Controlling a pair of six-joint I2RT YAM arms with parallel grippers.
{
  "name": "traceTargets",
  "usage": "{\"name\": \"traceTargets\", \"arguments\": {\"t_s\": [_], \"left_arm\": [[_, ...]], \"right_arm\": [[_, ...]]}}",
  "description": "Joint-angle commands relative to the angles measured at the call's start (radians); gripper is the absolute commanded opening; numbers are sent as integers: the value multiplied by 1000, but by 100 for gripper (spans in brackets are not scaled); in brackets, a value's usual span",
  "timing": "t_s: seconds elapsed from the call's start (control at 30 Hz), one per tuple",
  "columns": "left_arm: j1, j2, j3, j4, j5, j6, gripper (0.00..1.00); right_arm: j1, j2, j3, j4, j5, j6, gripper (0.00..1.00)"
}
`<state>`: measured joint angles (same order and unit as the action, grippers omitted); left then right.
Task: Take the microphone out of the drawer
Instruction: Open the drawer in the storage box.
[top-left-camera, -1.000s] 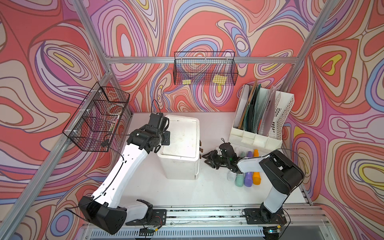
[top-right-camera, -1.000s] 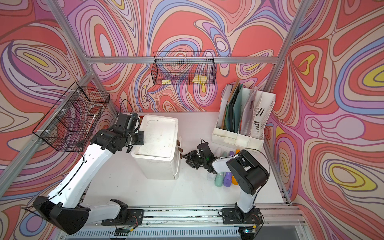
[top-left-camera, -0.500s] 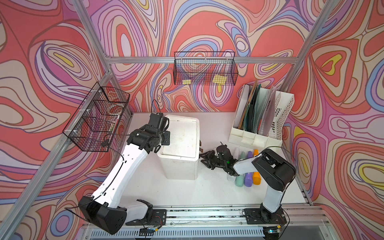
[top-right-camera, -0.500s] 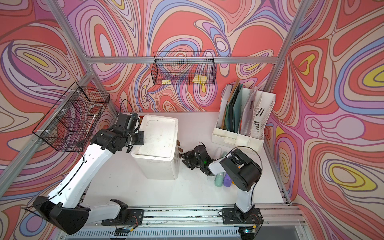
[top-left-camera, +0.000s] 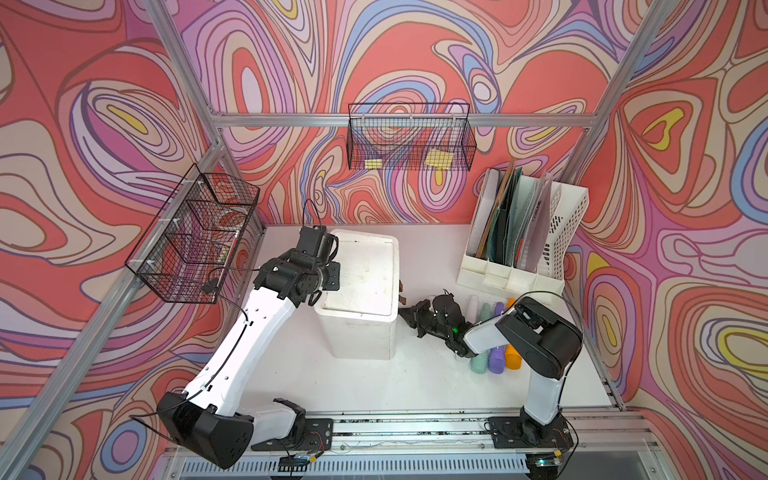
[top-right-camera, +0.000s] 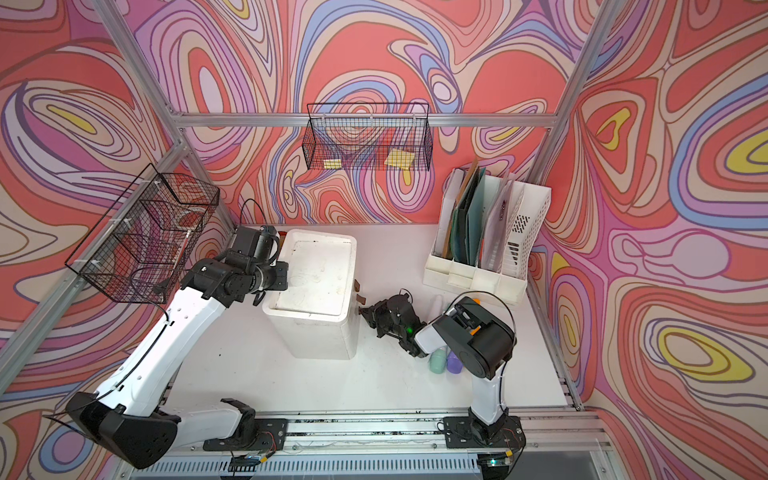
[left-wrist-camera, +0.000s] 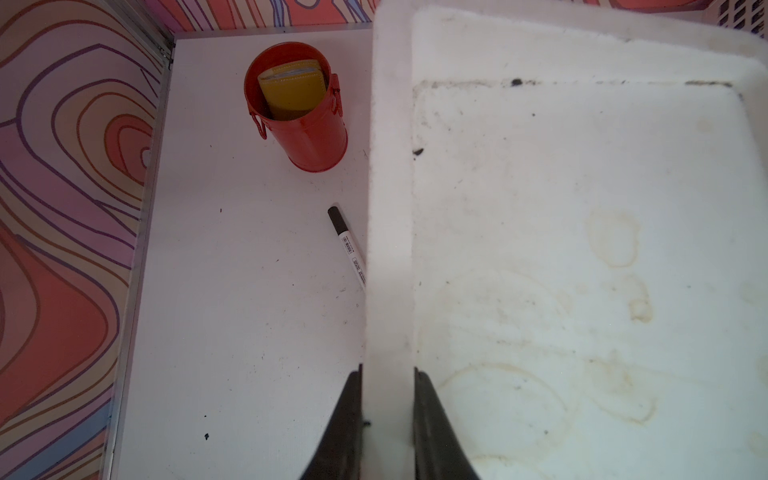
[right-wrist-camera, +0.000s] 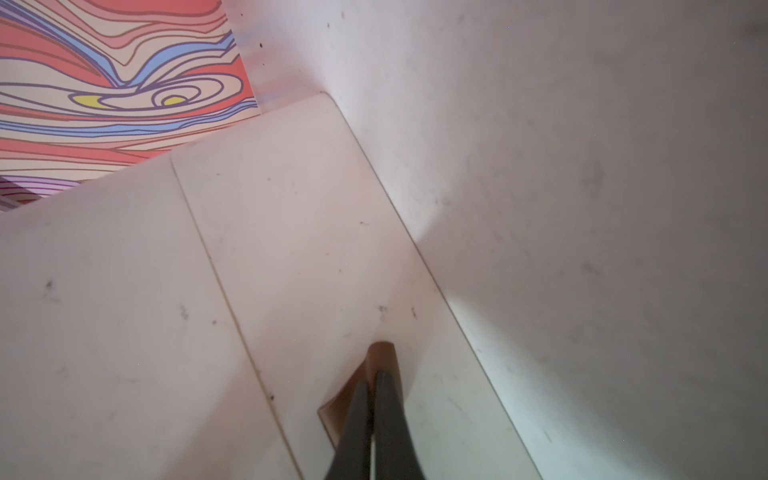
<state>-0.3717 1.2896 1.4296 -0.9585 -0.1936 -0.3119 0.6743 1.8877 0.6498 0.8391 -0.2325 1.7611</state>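
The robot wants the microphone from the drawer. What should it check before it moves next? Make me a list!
1. Right fingers pinching the brown pull tab: ok.
2. Left fingers clamped on the drawer box rim to steady it: ok.
3. Drawer front pulled open: not ok, it sits flush and shut.
4. Microphone in sight: cannot tell, no view shows inside.
5. Room to pull back: cannot tell; coloured things lie close by the right arm.
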Motion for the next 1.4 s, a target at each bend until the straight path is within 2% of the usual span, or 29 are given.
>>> {"name": "traceTargets", "arguments": {"t_s": [0.0,0.23,0.5,0.8,1.37], "left_arm": [[-19,10,-22,-44,59,23,0],[-19,7,-21,-49,51,28,0],[-18,1,-20,-51,45,30,0],[-18,-4,-26,-50,42,33,0],[-19,-9,-26,-51,39,33,0]], "right_arm": [[19,7,-12,37,21,4,0],[18,-60,-29,-80,42,-60,0],[11,-189,26,-417,74,-220,0],[-35,-303,76,-708,133,-375,0],[-202,-537,-27,-930,191,-483,0]]}}
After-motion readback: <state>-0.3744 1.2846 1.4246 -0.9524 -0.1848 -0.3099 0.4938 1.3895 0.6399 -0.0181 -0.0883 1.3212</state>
